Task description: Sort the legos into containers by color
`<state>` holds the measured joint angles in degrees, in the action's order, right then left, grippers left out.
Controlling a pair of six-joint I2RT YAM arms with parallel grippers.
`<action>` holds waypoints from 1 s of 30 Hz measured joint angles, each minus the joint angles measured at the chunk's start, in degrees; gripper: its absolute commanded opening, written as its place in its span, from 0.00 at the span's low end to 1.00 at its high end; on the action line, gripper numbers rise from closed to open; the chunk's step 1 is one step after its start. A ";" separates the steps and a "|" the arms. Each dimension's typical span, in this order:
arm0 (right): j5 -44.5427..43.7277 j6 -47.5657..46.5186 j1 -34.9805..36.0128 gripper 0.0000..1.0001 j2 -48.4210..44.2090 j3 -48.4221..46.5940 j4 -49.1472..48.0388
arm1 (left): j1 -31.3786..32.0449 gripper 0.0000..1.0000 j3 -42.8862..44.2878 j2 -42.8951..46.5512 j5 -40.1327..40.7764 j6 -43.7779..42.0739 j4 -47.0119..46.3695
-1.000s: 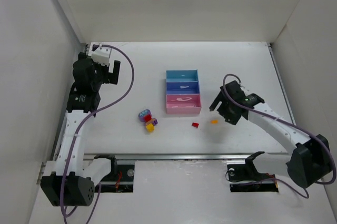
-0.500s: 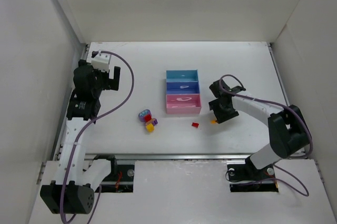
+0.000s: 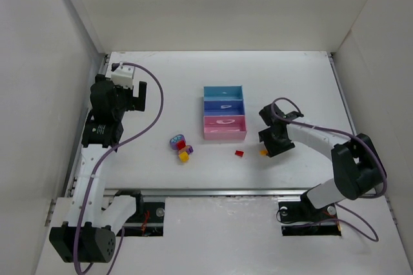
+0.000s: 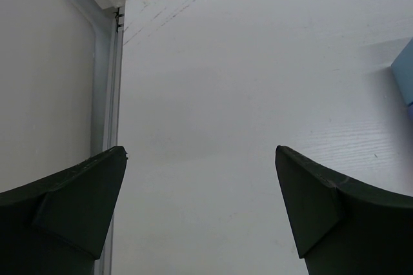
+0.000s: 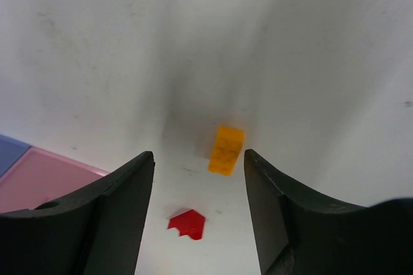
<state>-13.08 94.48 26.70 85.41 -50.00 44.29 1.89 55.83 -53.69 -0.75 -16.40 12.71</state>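
On the table [image 3: 290,75], the containers [image 3: 213,107] sat mid-frame in the top view, and the left gripper [image 4: 200,149] hung at upper left, jaws spread wide on nothing. The right gripper [image 5: 199,152], lower right of the pink tray [image 3: 213,130], straddled the orange lego [image 5: 226,150] with jaws apart and touching nothing; it lay on the table, nearer the right side of the gap in the wrist view. A clean pick likely needed centring first, then closing squarely, clear of the red lego [image 5: 188,223] below it.

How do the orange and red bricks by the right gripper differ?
The orange brick is a rectangle framed by the right gripper's open fingers; the red brick looks angular. Orange lies farther from the pink tray, red nearer it. Both are tiny and loose on the table.
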 measured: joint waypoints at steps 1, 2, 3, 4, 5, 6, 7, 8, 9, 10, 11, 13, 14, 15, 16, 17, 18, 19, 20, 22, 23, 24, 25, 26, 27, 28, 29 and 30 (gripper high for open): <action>0.04 -0.09 0.00 0.63 -0.24 0.61 0.24 | 0.00 1.00 0.00 0.00 0.02 0.04 0.00; 0.09 -0.22 0.00 0.63 -0.35 1.09 0.31 | 0.00 1.00 0.00 0.00 0.02 0.09 0.00; 0.07 -0.39 0.00 0.63 -0.44 1.25 0.61 | 0.00 1.00 0.00 0.00 0.00 0.11 0.02; 0.00 -0.48 0.00 0.63 -0.50 1.25 0.79 | 0.00 1.00 0.00 0.00 0.00 0.15 0.00; 0.00 -0.74 0.00 0.63 -0.72 1.25 0.81 | 0.00 1.00 0.00 0.00 0.00 0.22 0.00; -0.11 -1.07 0.02 0.63 -1.03 1.25 0.81 | 0.00 1.00 0.00 -0.02 0.00 0.26 0.00; -0.22 -1.25 0.02 0.63 -1.31 1.25 0.85 | 0.00 1.00 0.00 -0.02 -0.02 0.26 0.00; -0.28 -1.36 0.02 0.63 -1.57 1.25 0.87 | 0.00 1.00 0.00 -0.02 -0.07 0.39 0.00; -0.35 -1.57 0.02 0.63 -1.70 1.25 0.90 | 0.00 1.00 0.00 -0.02 -0.07 0.48 0.00; -0.42 -1.75 0.02 0.63 -1.68 1.25 0.90 | 0.00 1.00 0.00 -0.02 -0.15 0.57 0.00; -0.39 -1.79 0.02 0.63 -1.46 1.25 0.87 | 0.00 1.00 0.00 -0.02 -0.22 0.61 0.00; -0.22 -2.14 0.02 0.63 -0.68 1.27 0.74 | 0.00 1.00 0.00 -0.02 -0.28 0.72 0.00; 0.07 -2.19 0.02 0.63 -0.07 1.36 0.63 | 0.00 1.00 0.00 -0.02 -0.31 0.76 0.00; 0.26 -2.29 0.02 0.62 0.61 1.49 0.46 | 0.00 1.00 0.00 -0.02 -0.31 0.83 0.00; 0.61 -2.36 0.02 0.60 1.18 1.88 0.13 | 0.00 1.00 0.00 -0.02 -0.31 0.87 0.00; 0.94 -2.49 0.00 0.56 1.31 1.86 0.13 | 0.00 1.00 0.00 -0.02 -0.31 0.87 0.00; 1.11 -2.64 0.02 0.53 1.31 1.88 0.13 | 0.00 1.00 0.00 -0.02 -0.31 0.90 0.00; 1.27 -2.78 0.00 0.50 1.42 1.90 0.15 | 0.00 1.00 -0.02 -0.02 -0.33 0.90 0.00; 1.44 -2.84 0.02 0.45 1.64 1.86 0.20 | 0.00 1.00 -0.07 -0.02 -0.33 0.90 0.00; 1.84 -3.04 0.02 0.29 1.97 1.73 0.31 | 0.00 1.00 -0.20 -0.02 -0.33 0.90 0.00; 1.95 -3.21 0.00 0.29 2.12 1.62 0.33 | 0.00 1.00 -0.28 -0.02 -0.33 0.90 0.00; 2.10 -3.06 0.00 0.11 2.38 1.49 0.22 | 0.00 1.00 -0.39 -0.02 -0.33 0.90 0.00; 2.19 -3.26 0.02 0.03 2.54 1.36 0.20 | 0.00 1.00 -0.50 -0.02 -0.35 0.92 -0.02; 2.38 -3.23 0.02 0.00 2.60 1.31 0.15 | 0.00 1.00 -0.55 -0.02 -0.35 0.92 0.04; 2.40 -3.23 0.02 0.00 2.60 1.29 0.02 | 0.00 1.00 -0.55 -0.02 -0.31 0.90 0.09; 2.45 -3.21 0.02 0.00 2.60 1.29 -0.07 | 0.00 1.00 -0.55 -0.02 -0.31 0.92 0.07; 2.45 -3.23 0.02 0.00 2.60 1.29 -0.15 | 0.00 1.00 -0.55 -0.02 -0.31 0.92 0.04; 2.38 -3.39 0.07 0.00 2.60 1.29 -0.24 | 0.00 1.00 -0.55 -0.02 -0.31 0.92 0.04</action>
<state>-10.70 91.09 26.76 88.01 -48.71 44.05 1.89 55.29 -53.71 -1.06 -15.49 12.75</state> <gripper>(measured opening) 0.117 0.997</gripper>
